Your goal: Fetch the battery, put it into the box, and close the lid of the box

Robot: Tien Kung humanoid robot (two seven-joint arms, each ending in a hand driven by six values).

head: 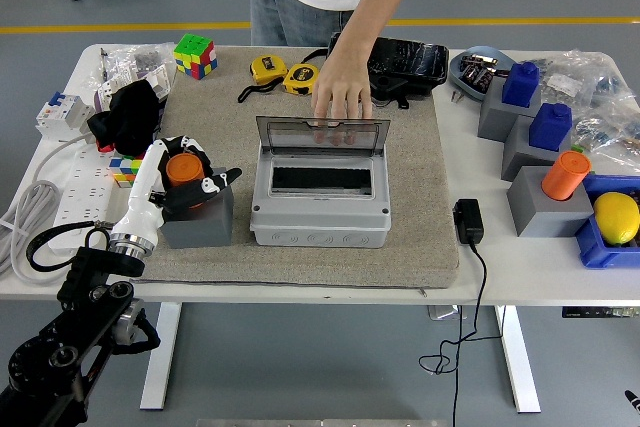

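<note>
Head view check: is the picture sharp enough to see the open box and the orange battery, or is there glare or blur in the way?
Head view: sharp and evenly lit, with soft shadows only. The open box is clear, its see-through lid showing the person's hand behind it. The orange battery is crisp but partly hidden by the left robot hand. Only the wrinkled plastic bags show some glare.

Orange battery (183,168) on grey block (199,219), grey box (320,219), beige mat (420,177)

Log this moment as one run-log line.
left hand: shut on orange battery, at grey block | box: lid open | person's hand: on lid | right hand: out of view
</note>
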